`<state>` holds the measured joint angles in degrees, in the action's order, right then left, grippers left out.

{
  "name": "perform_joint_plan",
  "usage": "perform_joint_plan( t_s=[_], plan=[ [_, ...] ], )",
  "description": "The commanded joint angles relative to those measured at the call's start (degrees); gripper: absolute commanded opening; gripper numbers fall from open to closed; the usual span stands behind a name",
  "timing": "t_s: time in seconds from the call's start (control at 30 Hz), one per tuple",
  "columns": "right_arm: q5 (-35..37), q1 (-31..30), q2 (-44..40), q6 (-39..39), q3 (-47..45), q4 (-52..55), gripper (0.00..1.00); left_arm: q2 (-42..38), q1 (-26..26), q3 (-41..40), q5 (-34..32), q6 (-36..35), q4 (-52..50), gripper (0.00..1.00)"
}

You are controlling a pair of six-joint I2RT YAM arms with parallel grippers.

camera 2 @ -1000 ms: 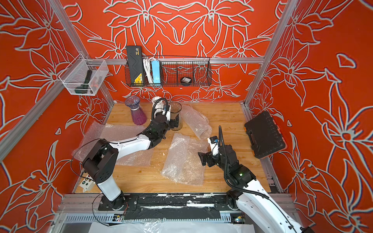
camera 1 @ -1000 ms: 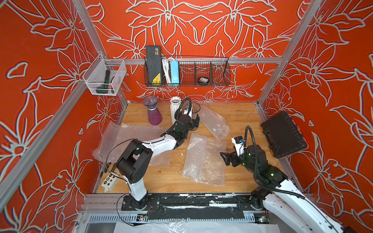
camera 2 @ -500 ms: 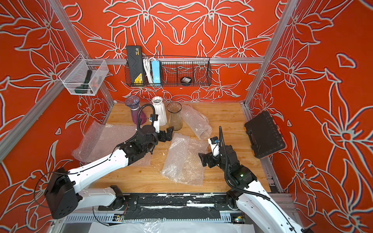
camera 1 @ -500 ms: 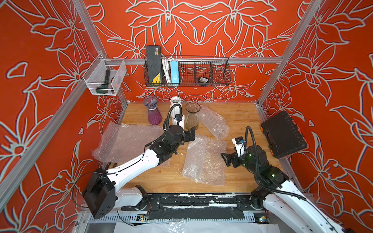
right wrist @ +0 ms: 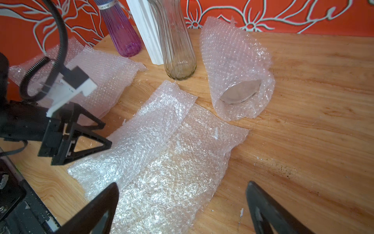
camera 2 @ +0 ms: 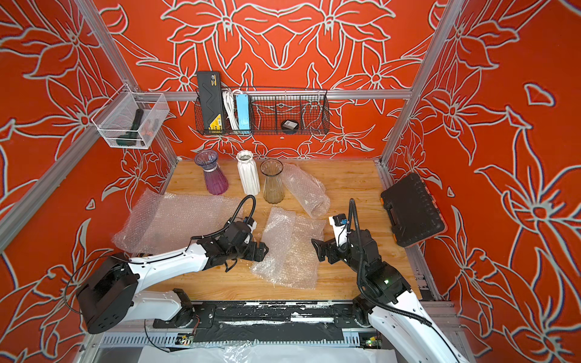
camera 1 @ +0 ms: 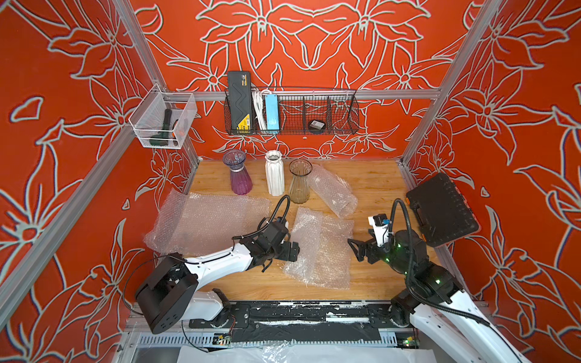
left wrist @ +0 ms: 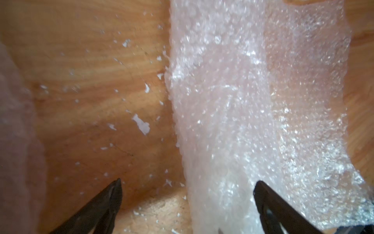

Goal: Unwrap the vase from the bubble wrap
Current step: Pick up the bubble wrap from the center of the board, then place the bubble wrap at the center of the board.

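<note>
Top views: a wire basket [camera 1: 344, 125] on the back wall holds a black case [camera 1: 240, 100] and a blue power strip [camera 1: 272, 113]; a clear bin [camera 2: 157, 108] holds a dark tool [camera 2: 135, 122]. Bubble wrap [camera 1: 333, 191], whitish and crinkled, forms a tube near the table's [camera 1: 374, 182] back edge; flat sheets [camera 1: 320, 251] lie mid-table. The left gripper [camera 1: 294, 251] and right gripper [camera 1: 353, 250] gape, empty. Left wrist: spread fingers [left wrist: 113, 194] straddle a sheet's edge. Right wrist: a vase [right wrist: 240, 93] base shows inside the tube's open end.
</note>
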<state>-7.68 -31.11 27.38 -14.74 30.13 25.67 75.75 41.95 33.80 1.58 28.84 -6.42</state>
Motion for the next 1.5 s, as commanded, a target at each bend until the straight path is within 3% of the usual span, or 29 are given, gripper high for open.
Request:
perform_joint_plan(
  t_s=[0.0,0.3,0.5,0.6,0.73,1.03,1.27,1.47],
  plan=[
    [-0.1,0.2,-0.4,-0.6,-0.2,0.9,0.98,0.5,1.9,-1.9,3.7,3.4,3.7,0.96],
    [0.8,0.1,-0.2,0.2,-0.4,0.4,0.98,0.4,3.5,-3.0,6.8,5.7,5.6,0.65],
    [1.8,0.2,-1.6,-0.1,-1.7,-0.3,0.98,-3.1,3.6,-1.3,5.2,6.0,1.9,0.15],
    [2.0,0.1,-2.1,0.2,-1.6,-0.7,0.98,-6.1,3.0,2.2,0.0,5.2,-4.9,0.00],
    [2.1,0.2,-2.9,0.3,-1.7,-2.7,0.98,-9.9,-1.0,6.4,-3.3,3.0,-12.4,0.00],
    [2.5,0.1,-2.8,0.8,-1.1,-4.3,0.98,-16.6,-19.4,13.9,-10.8,-5.0,-27.2,0.00],
    [2.8,0.2,-3.2,1.8,-0.6,-5.4,0.98,-18.3,-28.0,12.1,-12.6,-3.9,-26.8,0.00],
    [2.5,0.1,-3.1,2.4,-0.5,-6.2,0.98,-15.9,-40.9,12.6,-11.3,-8.2,-24.1,0.00]
  ],
)
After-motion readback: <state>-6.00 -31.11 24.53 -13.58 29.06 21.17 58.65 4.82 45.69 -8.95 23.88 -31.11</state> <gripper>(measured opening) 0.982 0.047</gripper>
